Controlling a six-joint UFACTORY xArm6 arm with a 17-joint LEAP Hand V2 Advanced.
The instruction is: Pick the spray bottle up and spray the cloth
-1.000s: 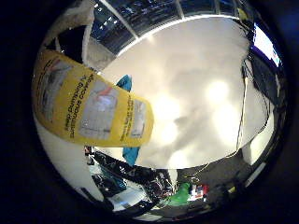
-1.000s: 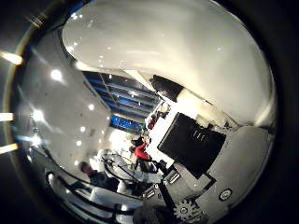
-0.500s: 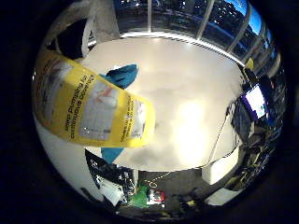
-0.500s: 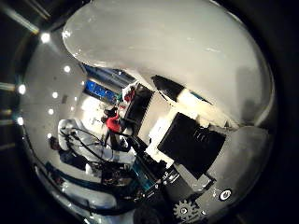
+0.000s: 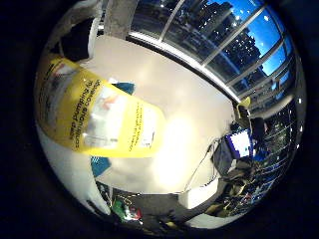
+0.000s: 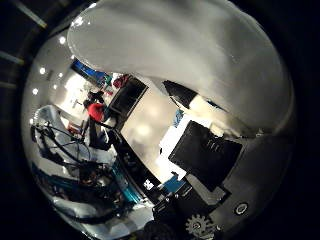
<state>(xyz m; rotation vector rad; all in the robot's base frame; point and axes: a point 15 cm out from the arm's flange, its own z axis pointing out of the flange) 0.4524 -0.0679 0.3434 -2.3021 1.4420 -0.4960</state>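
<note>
Bottle body fills the near side of the little-finger palm view: the spray bottle (image 5: pixel 94 119), with its yellow label, lies right against the palm, and in the thumb-side view its pale wall bulges across most of the picture, with the hand (image 6: pixel 210 165) showing as black and white parts curled in beside it. The fingers seem to be wrapped round the bottle, though the contact itself is poorly shown. Beyond the bottle lies the white table (image 5: pixel 179 129), well below, and a teal patch, probably the cloth (image 5: pixel 124 88), peeks out from behind the label on the table surface. Over the last second the whole background has swung: the windows now fill more of the view and a lit screen has shifted down while the bottle has kept its place against the palm. That reads as the hand turning and carrying the bottle, not the bottle slipping. The pick-up looks done; what remains is aiming the nozzle, unseen here, at the cloth and working the trigger.
</note>
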